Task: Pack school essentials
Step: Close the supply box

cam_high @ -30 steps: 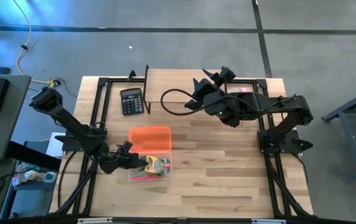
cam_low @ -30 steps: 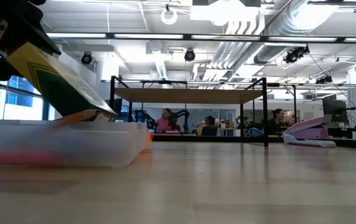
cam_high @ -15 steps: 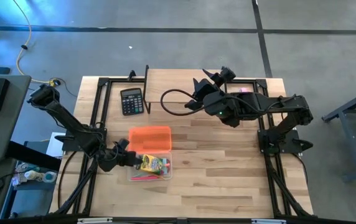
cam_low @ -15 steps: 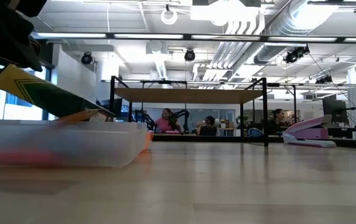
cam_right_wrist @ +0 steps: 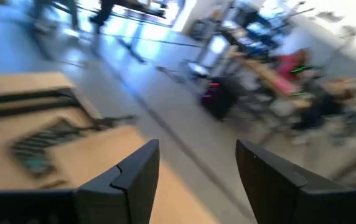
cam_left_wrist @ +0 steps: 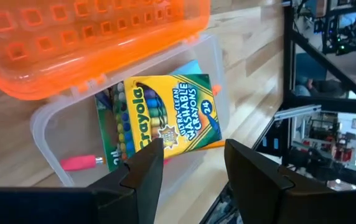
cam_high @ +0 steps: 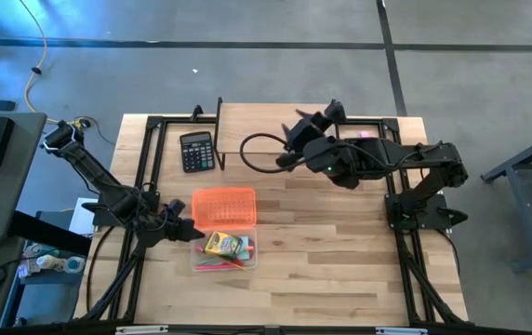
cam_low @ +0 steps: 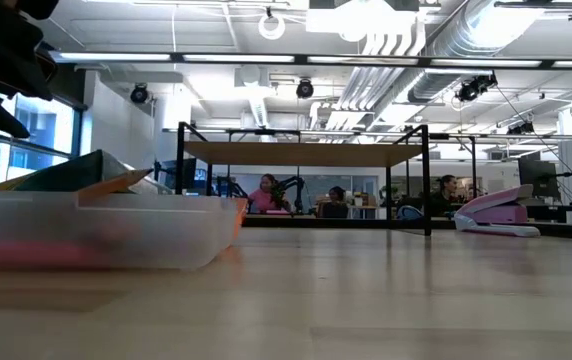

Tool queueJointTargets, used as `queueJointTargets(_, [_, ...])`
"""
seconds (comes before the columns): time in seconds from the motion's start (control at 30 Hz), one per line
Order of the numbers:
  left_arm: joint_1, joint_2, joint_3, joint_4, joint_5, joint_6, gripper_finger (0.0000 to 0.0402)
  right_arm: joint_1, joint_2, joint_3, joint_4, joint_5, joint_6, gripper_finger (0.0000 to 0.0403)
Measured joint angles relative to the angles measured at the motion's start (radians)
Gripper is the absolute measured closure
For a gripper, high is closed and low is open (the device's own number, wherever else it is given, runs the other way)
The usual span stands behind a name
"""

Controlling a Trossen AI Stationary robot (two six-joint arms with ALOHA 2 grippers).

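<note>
A yellow-green crayon box lies flat in a clear plastic case, on top of a light-blue notepad and next to a pink pencil. In the low view the crayon box shows just above the case's wall. The case's orange lid lies open on the far side. My left gripper is open, just left of the case and above it, touching nothing. My right gripper is open, raised over the table's far side.
A black calculator lies near the far left corner and also shows in the right wrist view as a blurred calculator. A pink stapler sits at the far right. Black frame rails run along the table's left and right sides.
My left gripper has let go of the crayon box and drawn back toward the table's left edge. The box, held tilted with one end high a second ago, has tipped down and now lies flat in the clear case. My right gripper has turned a little at the far side.
</note>
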Motion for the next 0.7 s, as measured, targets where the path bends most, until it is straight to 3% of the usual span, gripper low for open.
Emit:
queueJointTargets(0.33, [-0.066, 0.020, 0.000, -0.008, -0.002, 0.002, 0.0243, -0.014, 0.004, 0.000, -0.096, -0.472, 0.364, 0.0201])
queueJointTargets(0.7, [-0.185, 0.022, 0.000, 0.006, 0.063, -0.032, 0.0243, -0.034, 0.157, 0.000, -0.187, -0.645, 0.484, 0.0201])
